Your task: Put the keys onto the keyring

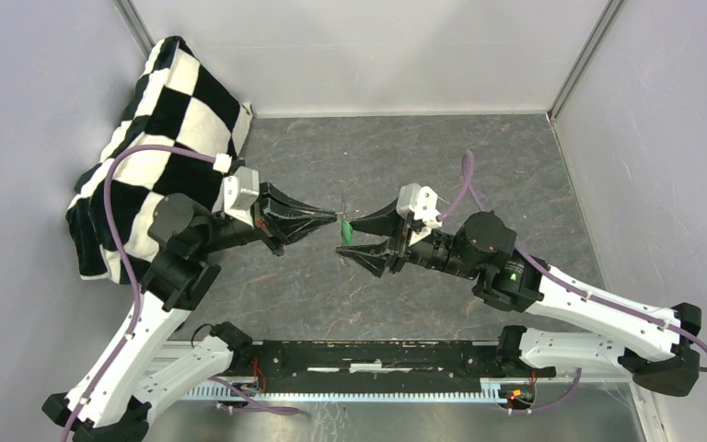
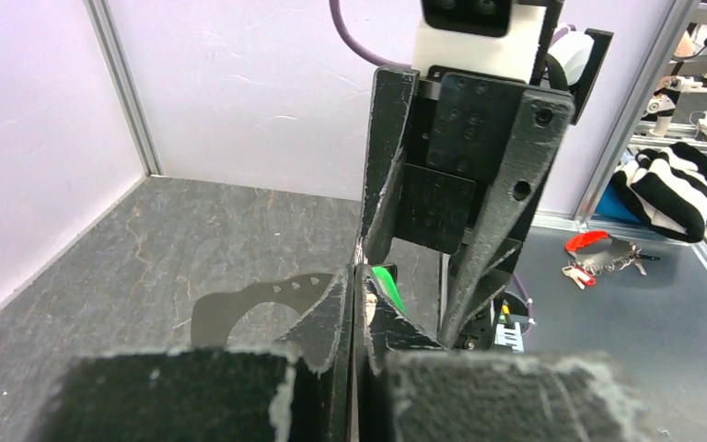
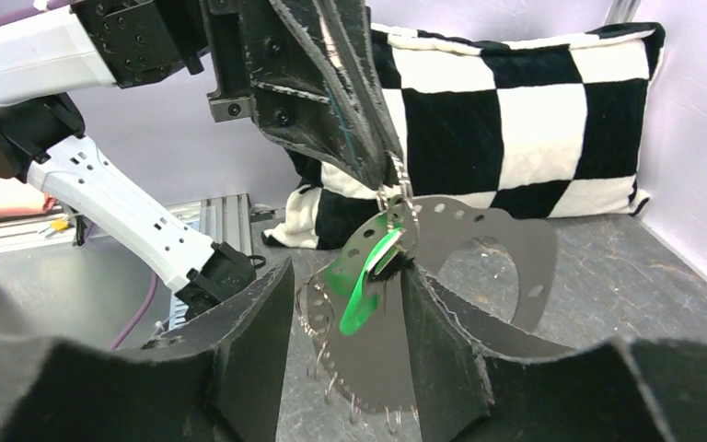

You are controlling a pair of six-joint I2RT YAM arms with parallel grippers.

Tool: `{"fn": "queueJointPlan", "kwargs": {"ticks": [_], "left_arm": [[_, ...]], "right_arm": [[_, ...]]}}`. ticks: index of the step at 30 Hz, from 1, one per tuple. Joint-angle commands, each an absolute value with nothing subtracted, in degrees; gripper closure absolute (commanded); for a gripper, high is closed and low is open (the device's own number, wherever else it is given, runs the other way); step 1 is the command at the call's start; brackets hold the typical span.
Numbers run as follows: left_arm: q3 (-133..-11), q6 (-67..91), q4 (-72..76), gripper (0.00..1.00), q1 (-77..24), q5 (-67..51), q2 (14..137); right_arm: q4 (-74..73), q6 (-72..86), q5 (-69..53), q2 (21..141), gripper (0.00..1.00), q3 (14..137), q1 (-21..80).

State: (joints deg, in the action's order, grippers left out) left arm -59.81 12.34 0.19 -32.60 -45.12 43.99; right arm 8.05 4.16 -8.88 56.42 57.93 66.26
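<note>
My left gripper point(image 1: 334, 219) is shut above the middle of the table, pinching the top of the keyring point(image 3: 403, 189), a thin beaded metal loop. In the right wrist view the loop hangs below the left gripper point(image 3: 388, 170). A green-headed key point(image 3: 361, 295) hangs tilted at the loop, just under those tips. My right gripper point(image 3: 348, 272) faces the left one with its jaws open around the key, which lies close to the right-hand finger point(image 3: 433, 322). From above, the green key point(image 1: 345, 231) sits between the two right fingers, where the right gripper point(image 1: 347, 238) meets the left.
A black-and-white checkered pillow point(image 1: 161, 120) leans in the back left corner. Purple-grey walls close the grey table point(image 1: 479, 157) on three sides. A black rail point(image 1: 359, 354) runs along the near edge. Outside the enclosure lies a red-tagged key bunch point(image 2: 594, 249).
</note>
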Motion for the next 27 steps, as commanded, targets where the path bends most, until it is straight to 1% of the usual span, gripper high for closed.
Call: {"fn": "queueJointPlan", "kwargs": {"ticks": [1, 3, 5, 8, 12, 16, 22, 24, 27], "left_arm": [[-58.6, 14.05, 5.71, 0.98, -32.44, -45.0, 41.44], [-57.92, 13.05, 5.23, 0.98, -32.52, -45.12, 40.49], [-57.35, 11.95, 4.58, 0.98, -32.52, -45.83, 39.74], [-56.81, 10.13, 3.88, 0.98, -32.52, -47.1, 38.68], [-56.47, 7.82, 2.43, 0.98, -32.52, -47.34, 37.87], [-56.17, 6.39, 1.09, 0.98, -32.48, -48.18, 37.28], [-56.12, 4.58, -1.46, 0.98, -32.52, -48.96, 36.93], [-55.93, 4.48, -1.49, 0.98, -32.52, -49.02, 36.83], [-55.9, 4.5, -1.49, 0.98, -32.52, -49.07, 36.99]], "right_arm": [[9.09, 4.49, -7.38, 56.12, 0.52, 61.16, 66.09], [8.98, 4.36, -6.69, 55.62, 0.56, 61.0, 65.96], [8.88, 4.46, -6.68, 55.08, 0.56, 61.08, 65.84], [9.03, 4.88, -7.62, 54.78, 0.55, 61.49, 65.63], [9.18, 6.12, -11.49, 55.66, 0.51, 62.61, 65.19], [8.83, 7.48, -13.32, 56.01, 0.51, 62.99, 64.74], [8.79, 8.25, -14.4, 53.5, 0.51, 62.23, 63.1], [8.92, 8.85, -14.95, 53.13, 0.53, 61.81, 62.62], [9.22, 9.79, -17.15, 54.11, 0.59, 61.7, 62.2]]}}
